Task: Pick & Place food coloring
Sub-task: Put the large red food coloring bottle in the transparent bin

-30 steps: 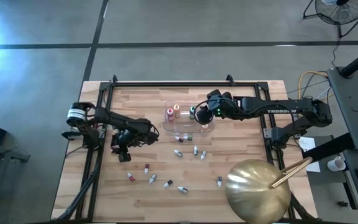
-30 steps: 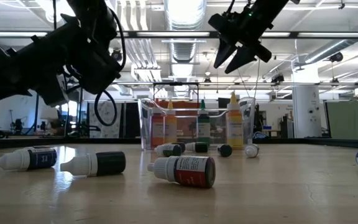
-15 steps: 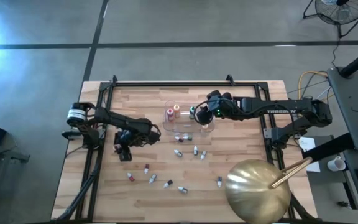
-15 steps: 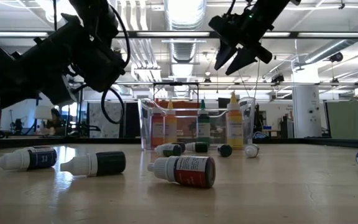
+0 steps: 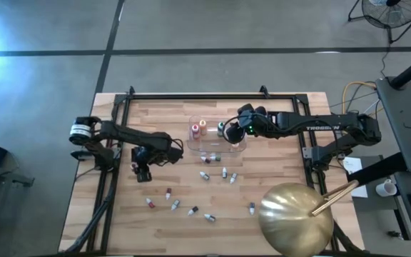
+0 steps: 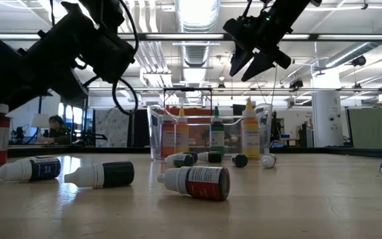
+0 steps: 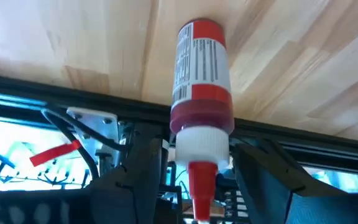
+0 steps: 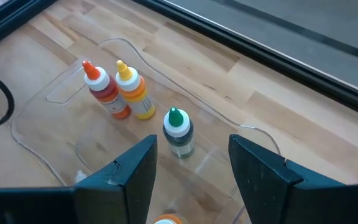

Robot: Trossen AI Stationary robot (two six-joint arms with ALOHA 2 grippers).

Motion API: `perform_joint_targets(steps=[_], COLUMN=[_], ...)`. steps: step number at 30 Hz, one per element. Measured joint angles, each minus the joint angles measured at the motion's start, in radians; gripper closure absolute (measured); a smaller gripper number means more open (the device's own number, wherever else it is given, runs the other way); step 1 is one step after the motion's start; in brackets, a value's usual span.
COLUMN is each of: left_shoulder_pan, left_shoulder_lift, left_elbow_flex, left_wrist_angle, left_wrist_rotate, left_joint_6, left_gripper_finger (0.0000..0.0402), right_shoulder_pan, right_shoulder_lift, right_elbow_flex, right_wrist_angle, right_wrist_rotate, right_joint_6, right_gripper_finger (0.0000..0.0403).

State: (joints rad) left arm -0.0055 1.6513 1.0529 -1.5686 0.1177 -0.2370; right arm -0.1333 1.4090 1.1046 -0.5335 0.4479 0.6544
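Pale wooden planks make up the table (image 5: 284, 114), ringed by a dark frame, and at table height we look past it into a long hall of ceiling lights. Toward the far middle sits a clear plastic tub (image 5: 239, 148) holding upright bottles: a red-capped one (image 8: 106, 94), a yellow-capped one (image 8: 135, 93), a green-capped one (image 8: 178, 130) and an orange-capped one (image 8: 166, 219) at the very edge of the right wrist view.

We see the right gripper (image 5: 227, 130) hanging above the tub's right part, over those bottles; its fingers (image 8: 257, 171) stand apart with nothing between them.

At the left side the left gripper (image 5: 143, 171) points down at a red food coloring bottle (image 7: 201, 93) that stands upright on the wood close to the table's left rail. Its fingers (image 7: 138, 180) are spread to either side of the red cap, with a slim gap showing on both sides — not clamped.

Other food coloring bottles lie loose on the table: a few just on the near side of the tub (image 5: 210, 158), a small cluster (image 5: 224, 173) nearer still, and a scattered row (image 5: 175, 205) toward the near edge. From table height, a red-labelled one (image 6: 194, 182), a dark one (image 6: 101, 174) and a white-capped one (image 6: 25, 169) lie on their sides closest to us.

At the near right sits a big gold dome (image 5: 296, 218).
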Motion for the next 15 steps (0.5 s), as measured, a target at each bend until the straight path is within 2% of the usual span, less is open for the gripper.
perform_joint_targets(steps=[6,15], left_shoulder_pan=[-0.001,0.002], left_shoulder_lift=[-0.108,-0.355], left_elbow_flex=[0.026,0.028], left_wrist_angle=[-0.001,0.032], left_wrist_rotate=[-0.009,-0.077], left_joint_6=[-0.107,-0.429], left_gripper_finger=[0.0229,0.0229], right_shoulder_pan=[0.0,0.0], right_shoulder_lift=[0.0,0.0], right_elbow_flex=[-0.002,-0.005], right_wrist_angle=[-0.001,0.001], right_wrist_rotate=[0.0,0.0], right_joint_6=[0.0,-0.003], right_gripper_finger=[0.0211,0.0211])
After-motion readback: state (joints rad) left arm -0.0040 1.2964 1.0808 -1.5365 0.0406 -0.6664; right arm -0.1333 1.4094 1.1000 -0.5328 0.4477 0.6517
